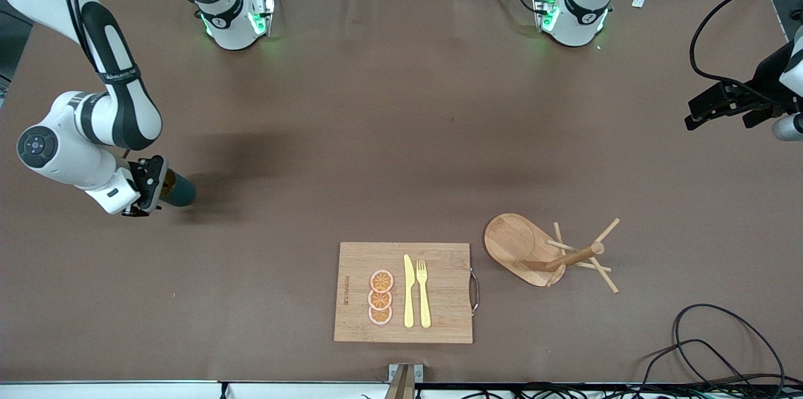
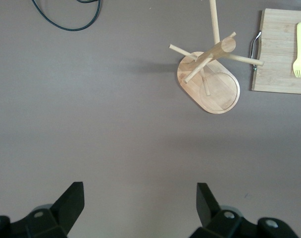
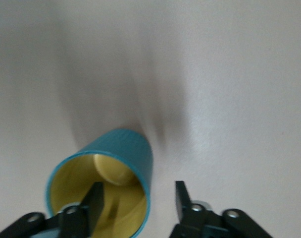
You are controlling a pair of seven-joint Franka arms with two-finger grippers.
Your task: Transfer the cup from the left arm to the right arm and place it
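Observation:
The teal cup [image 1: 180, 191] with a yellow inside is low at the table, toward the right arm's end, standing upright with its mouth up toward my right gripper [image 1: 157, 189]. In the right wrist view the right gripper [image 3: 138, 198] is open and straddles the rim of the cup [image 3: 125, 148]. One finger [image 3: 95, 196] is inside the mouth; the other stands outside, apart from the wall. The handle is hidden. My left gripper [image 1: 721, 107] waits at the left arm's end of the table. In the left wrist view the left gripper [image 2: 140, 203] is open and empty over bare table.
A wooden peg rack [image 1: 552, 255] stands nearer the front camera, toward the left arm's end; it also shows in the left wrist view [image 2: 210, 74]. Beside it lies a cutting board [image 1: 351, 261] with orange slices, a yellow knife and a fork. Cables [image 1: 721, 349] lie at the front corner.

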